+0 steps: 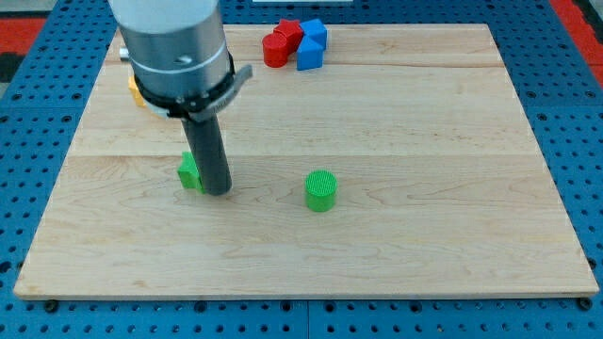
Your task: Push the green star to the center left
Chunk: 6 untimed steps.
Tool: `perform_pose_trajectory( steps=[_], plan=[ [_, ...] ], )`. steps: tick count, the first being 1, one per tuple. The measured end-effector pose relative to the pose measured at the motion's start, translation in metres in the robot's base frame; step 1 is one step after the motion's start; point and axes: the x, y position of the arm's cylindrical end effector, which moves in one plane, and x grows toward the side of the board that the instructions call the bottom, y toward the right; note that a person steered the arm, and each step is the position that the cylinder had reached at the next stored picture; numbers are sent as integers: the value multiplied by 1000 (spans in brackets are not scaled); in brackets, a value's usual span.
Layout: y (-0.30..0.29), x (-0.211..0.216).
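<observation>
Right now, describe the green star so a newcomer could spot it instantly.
Start at the wooden board and go to its left half, where the dark rod comes down. My tip sits against the green star, on its right. The green cylinder stands alone, further right.

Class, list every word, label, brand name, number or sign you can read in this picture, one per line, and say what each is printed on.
None: no readable text shows anywhere.
The wooden board, the green star, the green cylinder, the red blocks, the blue blocks and the arm's grey housing above my tip all carry no visible markings.
</observation>
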Motion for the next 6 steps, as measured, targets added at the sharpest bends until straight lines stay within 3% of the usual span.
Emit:
perform_pose_trajectory(
  steps=[2,6],
  plan=[
    [-31,-45],
    [-97,-52]
  ],
)
